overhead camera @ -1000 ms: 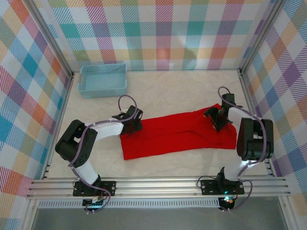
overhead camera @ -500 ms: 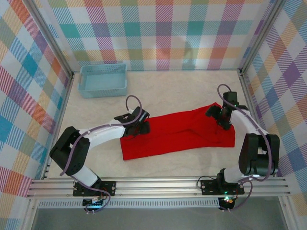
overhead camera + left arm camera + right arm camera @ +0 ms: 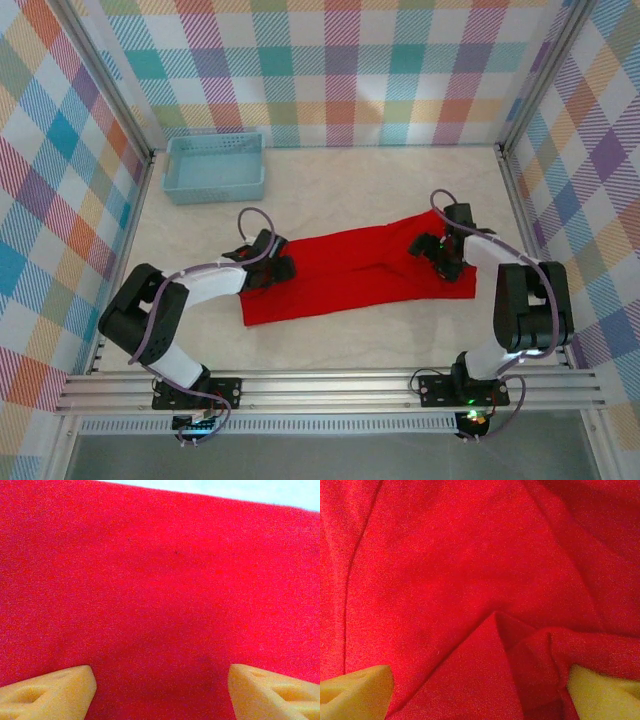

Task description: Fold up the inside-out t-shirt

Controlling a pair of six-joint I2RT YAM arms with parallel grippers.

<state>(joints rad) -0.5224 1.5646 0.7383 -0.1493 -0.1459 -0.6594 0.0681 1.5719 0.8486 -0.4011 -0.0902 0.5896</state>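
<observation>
You had the table (image 3: pixel 350 190) before you, with the inside-out t-shirt (image 3: pixel 350 275) lying across its middle as a long, partly folded red band. It was well apart from the light-blue basket (image 3: pixel 215 168) in the far left corner. The cloth looked light, soft and limp, so you could expect it to sag, bunch and slide over itself rather than hold a crease. A pinch at an edge or corner, taken through every layer, seemed the surest hold. Your left gripper (image 3: pixel 272 268) sat over the band's left end, its fingers (image 3: pixel 50 690) spread apart above flat red cloth, clamping nothing. Your right gripper (image 3: pixel 432 250) sat over the right end, its fingers (image 3: pixel 355 690) likewise apart, one on either side of a raised, pointed fold (image 3: pixel 495 630). That fold was, in my judgement, the handiest place to nip.
</observation>
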